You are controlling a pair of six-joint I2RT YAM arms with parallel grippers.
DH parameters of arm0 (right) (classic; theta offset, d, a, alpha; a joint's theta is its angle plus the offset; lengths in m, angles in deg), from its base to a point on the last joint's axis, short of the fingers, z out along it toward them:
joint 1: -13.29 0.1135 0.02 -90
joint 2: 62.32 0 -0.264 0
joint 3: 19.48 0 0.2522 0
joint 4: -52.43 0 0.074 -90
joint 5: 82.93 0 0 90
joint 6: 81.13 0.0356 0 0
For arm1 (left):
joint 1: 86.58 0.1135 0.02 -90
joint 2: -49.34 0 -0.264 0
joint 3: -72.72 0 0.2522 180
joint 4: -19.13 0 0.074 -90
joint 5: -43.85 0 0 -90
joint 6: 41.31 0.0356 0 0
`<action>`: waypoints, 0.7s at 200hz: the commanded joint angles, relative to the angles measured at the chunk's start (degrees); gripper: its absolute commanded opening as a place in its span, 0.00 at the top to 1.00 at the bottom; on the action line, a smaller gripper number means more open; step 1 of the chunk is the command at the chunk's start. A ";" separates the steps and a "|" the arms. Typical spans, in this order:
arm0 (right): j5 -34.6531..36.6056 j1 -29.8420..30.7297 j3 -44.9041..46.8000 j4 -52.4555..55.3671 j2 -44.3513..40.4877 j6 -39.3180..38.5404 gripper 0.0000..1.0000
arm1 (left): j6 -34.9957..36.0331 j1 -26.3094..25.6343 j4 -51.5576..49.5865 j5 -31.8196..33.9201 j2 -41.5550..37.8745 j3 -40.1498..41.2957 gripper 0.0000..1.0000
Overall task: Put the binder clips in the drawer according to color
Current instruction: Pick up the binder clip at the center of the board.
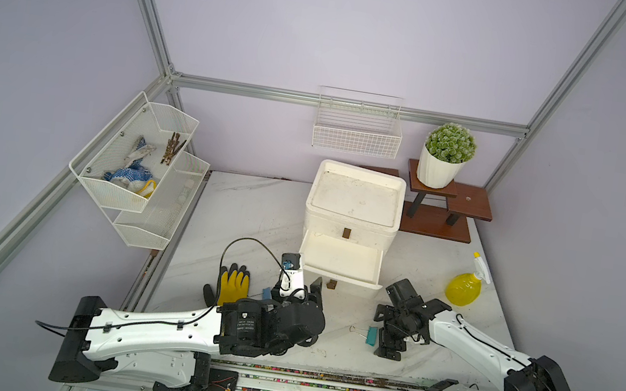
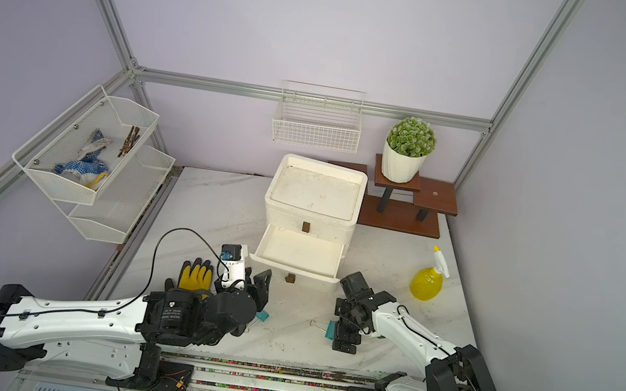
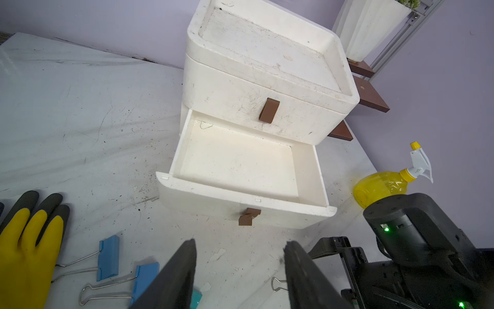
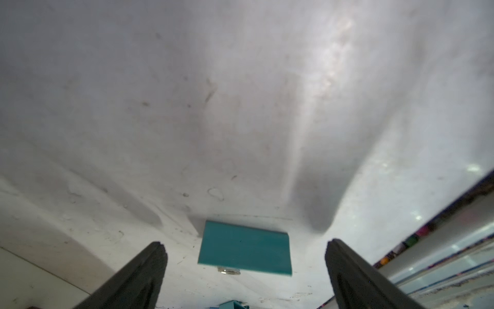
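Observation:
The white cabinet's lower drawer (image 1: 341, 278) (image 3: 213, 198) is pulled out and empty; the upper one is shut. Two blue binder clips (image 3: 108, 258) (image 3: 145, 278) lie on the table beside the glove, and a teal one (image 2: 263, 315) lies by the left wrist. My left gripper (image 1: 313, 293) (image 3: 240, 254) is open in front of the drawer with nothing between its fingers. Another teal clip (image 1: 371, 335) (image 4: 244, 251) lies flat on the table. My right gripper (image 1: 390, 344) (image 4: 246, 244) points down over it, open, a finger on either side and apart from it.
A yellow and black glove (image 1: 233, 283) lies left of the left gripper. A yellow spray bottle (image 1: 463, 288) stands to the right of the drawer. Behind are a potted plant (image 1: 445, 157) on a wooden stand, a wall basket (image 1: 356, 131) and mesh shelves (image 1: 138, 170) at the left.

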 commanded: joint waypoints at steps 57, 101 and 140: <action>0.64 1.94 2.22 -6.12 1.62 6.82 0.14 | -0.38 -0.26 -1.36 2.71 -0.16 -0.33 0.44; 2.40 2.02 4.10 -7.06 0.30 7.90 0.49 | -1.70 -0.27 -5.04 4.37 -1.73 0.05 0.42; 4.73 1.81 5.85 -6.82 -2.64 8.90 0.56 | -2.07 -0.26 -6.34 5.42 -5.73 2.61 0.41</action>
